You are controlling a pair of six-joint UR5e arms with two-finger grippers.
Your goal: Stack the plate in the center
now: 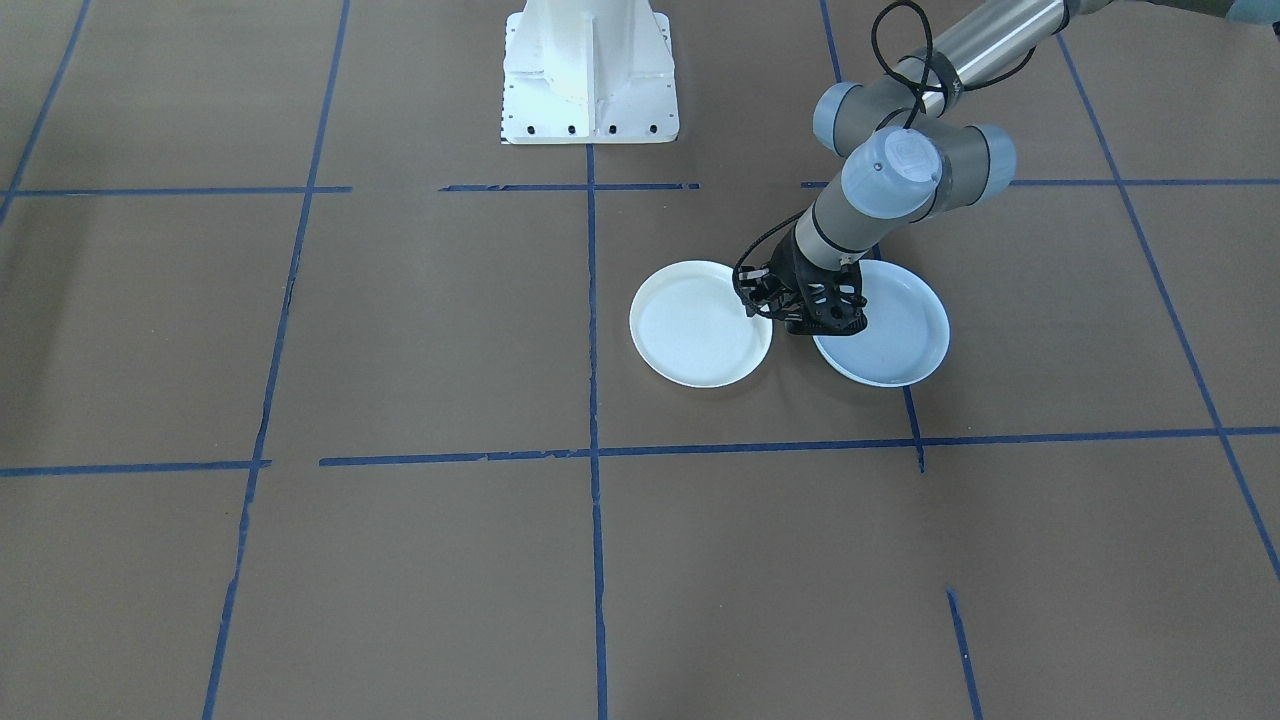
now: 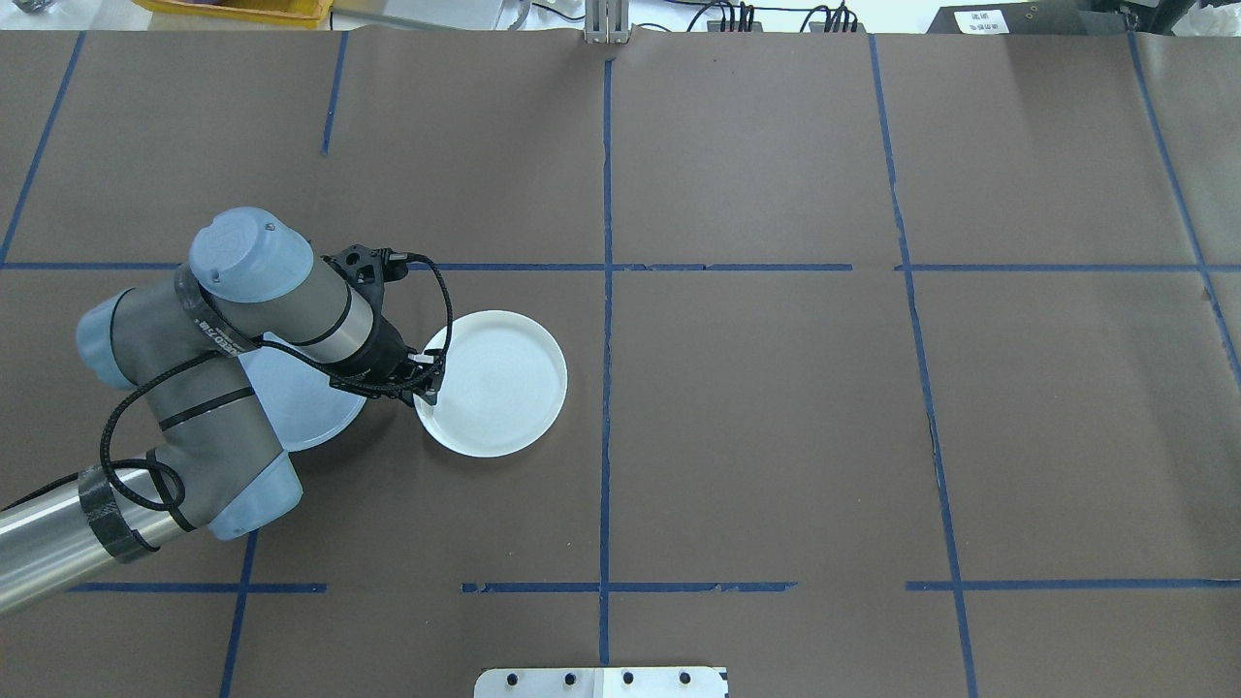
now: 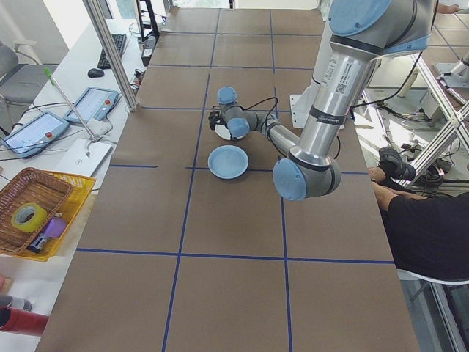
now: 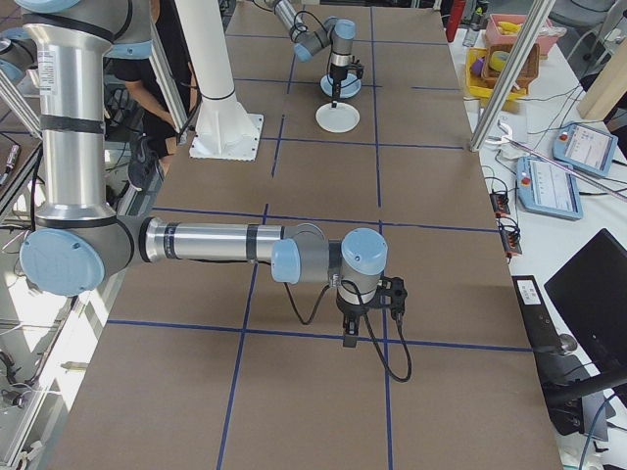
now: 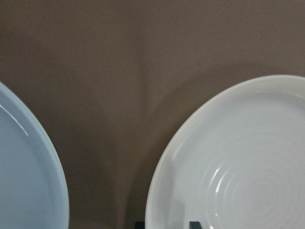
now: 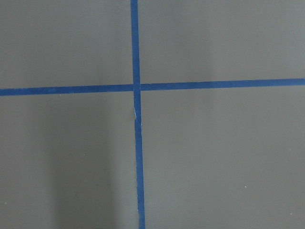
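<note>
No stacking is done yet: the white ringed plate [image 2: 494,383] and the pale blue-grey plate [image 2: 308,412] lie side by side on the table [image 2: 776,407], apart. The left gripper [image 2: 427,380] sits low at the white plate's 9 o'clock rim, its fingers straddling the rim; whether it has clamped I cannot tell; the blue-grey plate lies just beyond at the gripper's 9 o'clock. The right gripper [image 4: 351,328] hangs far off over bare table, its opening unclear.

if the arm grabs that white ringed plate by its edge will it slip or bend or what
The white ringed plate looks rigid, so it probably won't flex. Its glossy surface, with highlights in the left wrist view, suggests the rim could slip in a thin pinch. Held at one edge by the left gripper, it would likely droop or swing. Flat and shallow, it shouldn't roll.
</note>
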